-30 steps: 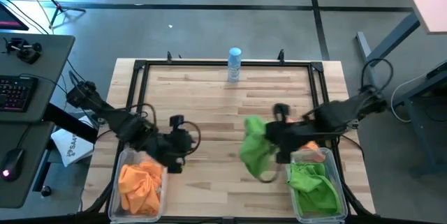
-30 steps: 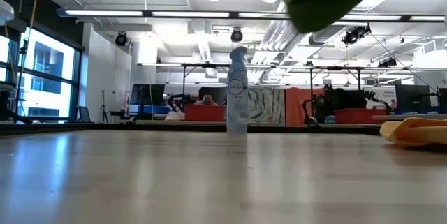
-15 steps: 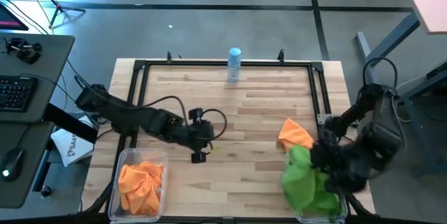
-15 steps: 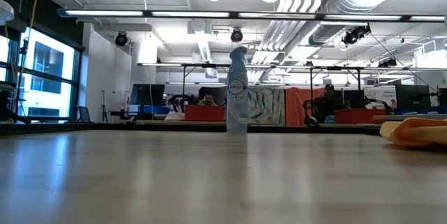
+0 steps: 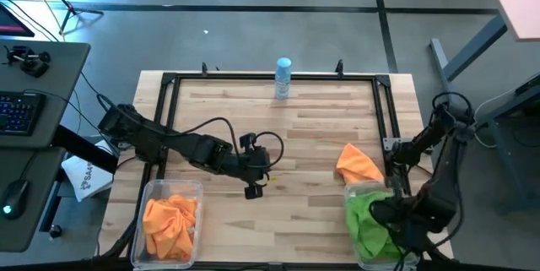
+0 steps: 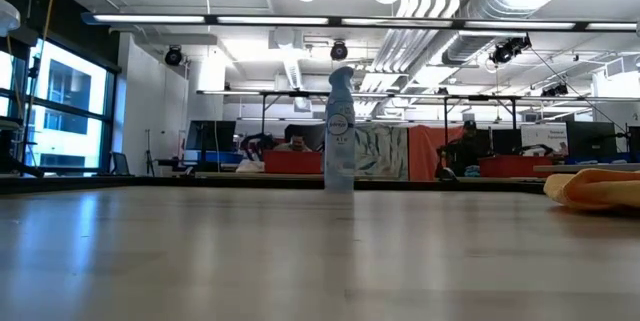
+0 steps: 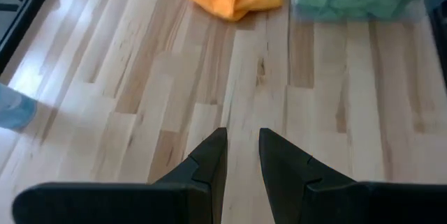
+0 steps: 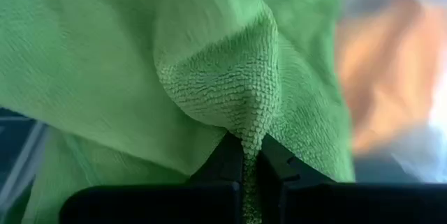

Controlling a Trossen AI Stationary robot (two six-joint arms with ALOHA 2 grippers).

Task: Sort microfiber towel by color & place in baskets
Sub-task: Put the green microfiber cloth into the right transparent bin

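Green microfiber towel (image 8: 209, 63) is hanging pinched in the right claw (image 8: 251, 155), whose fingers are closing tight on a fold of it above the right basket (image 5: 353, 193), where more green cloth is lying. The left claw (image 7: 242, 155) is hovering over bare tabletop (image 5: 312, 132) mid-board with its fingers nearly together, holding nothing. One orange towel (image 5: 358, 163) is lying just beside the right basket's far rim; the left basket (image 5: 150, 188) is holding orange cloths.

Risk: a release off-centre could drape green cloth over the basket rim or onto that orange towel. Open board is lying between the arms, giving the left arm a clear reach; the black frame (image 5: 384, 111) is crowding the right side.
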